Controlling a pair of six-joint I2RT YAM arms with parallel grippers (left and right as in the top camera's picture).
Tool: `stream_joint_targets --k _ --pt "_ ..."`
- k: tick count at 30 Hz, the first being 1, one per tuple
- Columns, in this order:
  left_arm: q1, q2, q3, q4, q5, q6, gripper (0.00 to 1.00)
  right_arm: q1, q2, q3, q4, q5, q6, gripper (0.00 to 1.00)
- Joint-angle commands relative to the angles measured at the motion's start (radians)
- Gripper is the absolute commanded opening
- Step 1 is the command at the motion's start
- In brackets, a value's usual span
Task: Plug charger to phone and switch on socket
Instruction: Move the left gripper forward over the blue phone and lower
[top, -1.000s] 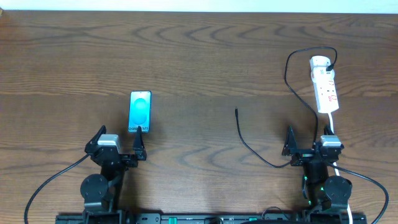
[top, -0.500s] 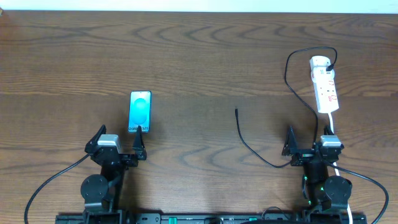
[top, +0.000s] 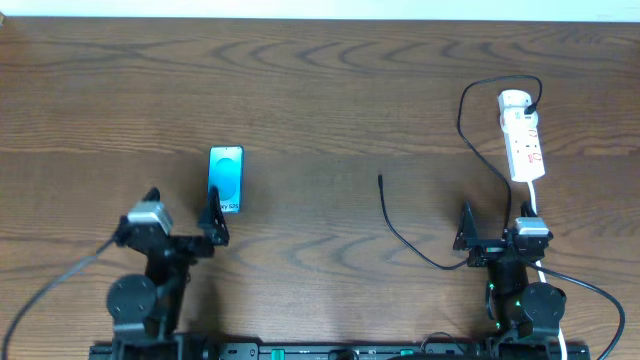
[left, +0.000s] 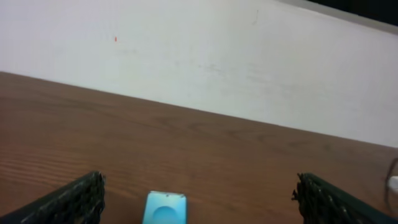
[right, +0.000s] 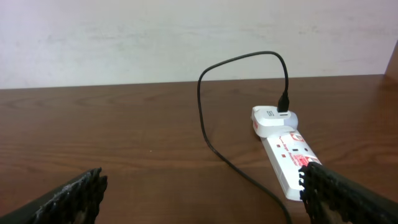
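Black charger plug (top: 380, 178) is seen loose on the counter (top: 320, 100), well apart from the phone (top: 226, 178); power strip (top: 524, 140) untouched; left claw (top: 183, 205) and right claw (top: 497, 225) are held wide, empty.

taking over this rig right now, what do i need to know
Left end effector: open, empty, by the near end of the phone, which lies flat, screen up.
Right end effector: open, empty, near the power strip.
Charger cable: one end plugged in at the strip's far end, loose plug tip lying between phone and strip.
Done: nothing.
Left: tip into phone, switch strip on.
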Motion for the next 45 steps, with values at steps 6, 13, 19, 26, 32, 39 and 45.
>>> stream_joint_targets --k 6,13,19,26,32,39,45 --pt "0.006 0.469 0.426 -0.202 0.104 -0.024 0.98 0.009 -0.006 -0.001 -0.005 -0.002 -0.007 0.99" --pt "0.006 0.861 0.854 -0.632 0.104 0.050 0.98 0.009 -0.006 -0.001 -0.005 -0.002 -0.007 0.99" --pt "0.006 1.027 0.935 -0.773 0.104 0.055 0.98 0.009 -0.006 -0.001 -0.005 -0.002 -0.007 0.99" --pt "0.006 1.118 0.935 -0.835 0.101 0.049 0.98 0.009 -0.006 -0.002 -0.005 -0.002 -0.008 0.99" --pt "0.006 1.160 0.935 -0.855 0.100 0.060 0.98 0.009 -0.006 -0.001 -0.005 -0.002 -0.008 0.99" --pt "0.004 1.204 0.953 -0.900 -0.016 0.059 0.98 0.009 -0.006 -0.001 -0.005 -0.002 -0.007 0.99" --pt "0.004 1.319 1.081 -0.999 -0.020 0.060 0.98 0.009 -0.006 -0.001 -0.005 -0.002 -0.008 0.99"
